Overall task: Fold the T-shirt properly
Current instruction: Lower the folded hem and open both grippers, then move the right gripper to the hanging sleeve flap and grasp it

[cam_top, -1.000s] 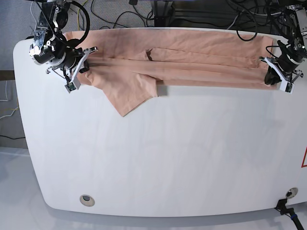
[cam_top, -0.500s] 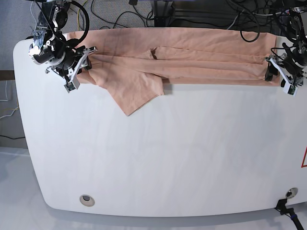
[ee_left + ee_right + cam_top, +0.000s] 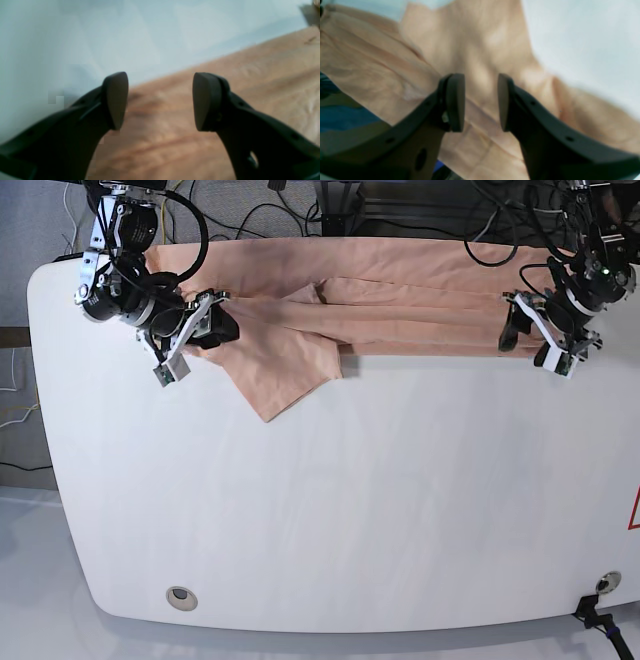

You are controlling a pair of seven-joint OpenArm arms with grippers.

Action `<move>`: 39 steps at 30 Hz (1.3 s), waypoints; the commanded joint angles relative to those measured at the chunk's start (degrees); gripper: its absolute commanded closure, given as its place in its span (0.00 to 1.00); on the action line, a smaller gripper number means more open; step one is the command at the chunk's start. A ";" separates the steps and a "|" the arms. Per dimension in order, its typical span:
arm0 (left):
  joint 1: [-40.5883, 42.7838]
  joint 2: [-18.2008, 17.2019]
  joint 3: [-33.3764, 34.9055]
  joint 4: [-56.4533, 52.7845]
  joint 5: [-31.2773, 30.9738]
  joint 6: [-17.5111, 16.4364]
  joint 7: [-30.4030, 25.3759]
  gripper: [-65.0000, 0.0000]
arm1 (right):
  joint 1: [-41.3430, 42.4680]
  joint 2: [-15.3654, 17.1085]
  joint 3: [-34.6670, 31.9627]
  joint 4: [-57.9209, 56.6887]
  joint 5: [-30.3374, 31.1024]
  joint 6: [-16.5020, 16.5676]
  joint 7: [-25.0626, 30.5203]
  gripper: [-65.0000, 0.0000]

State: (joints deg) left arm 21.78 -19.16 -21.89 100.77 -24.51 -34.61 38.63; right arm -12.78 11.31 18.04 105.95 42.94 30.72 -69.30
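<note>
The peach T-shirt lies as a long folded band along the far edge of the white table, with one sleeve pointing toward the front. In the base view my right gripper hovers at the band's left end, and my left gripper sits over its right end. The left wrist view shows the left gripper open, with nothing between the fingers, above the T-shirt's edge. In the right wrist view the right gripper stands open with a narrower gap over wrinkled T-shirt cloth.
Cables and dark equipment run behind the table's far edge. A round hole is set near the front left corner of the table, and a red mark shows at its right edge.
Both grippers have let go of the shirt and opened. The left arm has moved inward along the band, the right arm slightly toward the sleeve. The cloth has settled.
</note>
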 commanded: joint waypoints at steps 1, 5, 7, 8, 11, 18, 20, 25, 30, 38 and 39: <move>0.42 0.83 -0.13 0.28 -0.59 0.02 -0.70 0.43 | 0.34 0.60 -1.38 -1.91 0.71 0.18 0.51 0.68; 0.94 3.29 -0.04 -2.53 5.13 0.02 -0.70 0.43 | 0.34 0.60 -2.09 -5.86 0.71 0.18 0.59 0.92; 0.94 3.73 0.04 -4.29 7.77 -0.07 -0.70 0.43 | 0.51 0.95 -2.09 -7.89 0.71 0.18 0.59 1.00; 0.94 3.73 0.04 -5.52 8.38 -0.07 -0.70 0.43 | 0.78 1.04 -2.17 -8.94 0.36 0.18 0.59 1.00; -1.25 3.47 0.04 -9.21 8.56 -0.07 -0.96 0.43 | 2.09 1.04 -2.17 -9.82 -3.86 0.18 1.74 1.00; -9.34 3.38 1.19 -15.80 8.64 -0.07 -0.79 0.43 | 5.61 1.04 -2.17 -10.17 -12.65 0.18 3.93 1.00; -11.45 3.11 3.30 -17.56 8.64 -0.07 -0.79 0.43 | 7.63 1.13 -2.17 -12.63 -13.27 0.27 3.93 1.00; -14.70 2.41 5.49 -19.23 8.64 -0.07 -0.79 0.43 | 12.03 2.97 -2.26 -21.25 -13.36 1.59 8.15 1.00; -15.76 2.41 5.49 -19.32 8.64 -0.07 -0.79 0.43 | 16.86 4.21 -2.26 -29.42 -13.44 5.81 9.56 1.00; -16.37 2.15 5.49 -19.32 8.64 -0.07 -0.79 0.43 | 17.74 4.65 -2.26 -27.67 -12.92 5.90 9.47 1.00; -16.46 2.15 5.49 -19.23 8.64 -0.07 -0.79 0.43 | 17.83 4.65 -2.17 -26.61 -12.92 5.81 9.47 1.00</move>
State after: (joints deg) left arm 5.69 -16.40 -16.34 81.08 -16.51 -34.81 36.86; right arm 4.32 14.92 15.53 77.60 31.70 37.10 -58.76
